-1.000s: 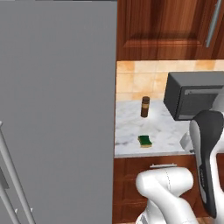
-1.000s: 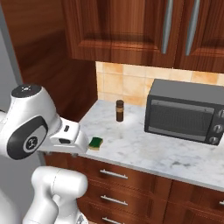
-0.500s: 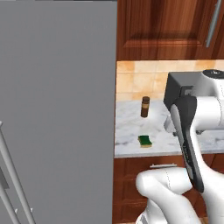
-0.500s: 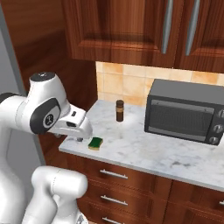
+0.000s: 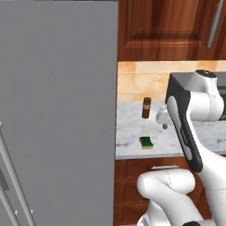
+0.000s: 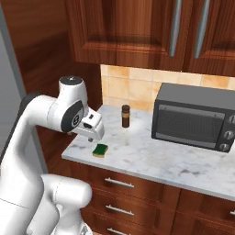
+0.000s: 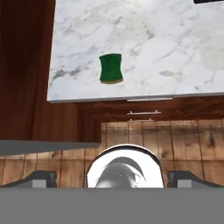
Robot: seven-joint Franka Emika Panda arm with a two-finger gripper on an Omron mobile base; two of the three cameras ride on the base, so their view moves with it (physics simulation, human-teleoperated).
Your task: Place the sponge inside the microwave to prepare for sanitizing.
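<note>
The green sponge [image 5: 146, 142] [image 6: 100, 149] [image 7: 110, 68] lies flat near the left front corner of the marble counter [image 6: 151, 160]. My gripper [image 6: 91, 137] [image 5: 164, 126] hangs high in front of the counter's front edge, short of the sponge, apart from it. In the hand view its fingertips [image 7: 41, 177] stand wide apart with nothing between them, so it is open. The microwave [image 6: 195, 121] [image 5: 175, 86] sits on the counter to the right with its door shut; my arm hides part of it in the left base view.
A brown bottle [image 6: 125, 116] [image 5: 146, 107] stands behind the sponge near the tiled wall. A tall grey fridge side [image 5: 57, 110] borders the counter's left end. Wooden cabinets [image 6: 137, 27] hang overhead, and drawers [image 6: 119, 183] lie under the counter.
My arm has swung up and forward from low beside the counter, bringing the hand nearer the sponge. Sponge, bottle and microwave have stayed put.
</note>
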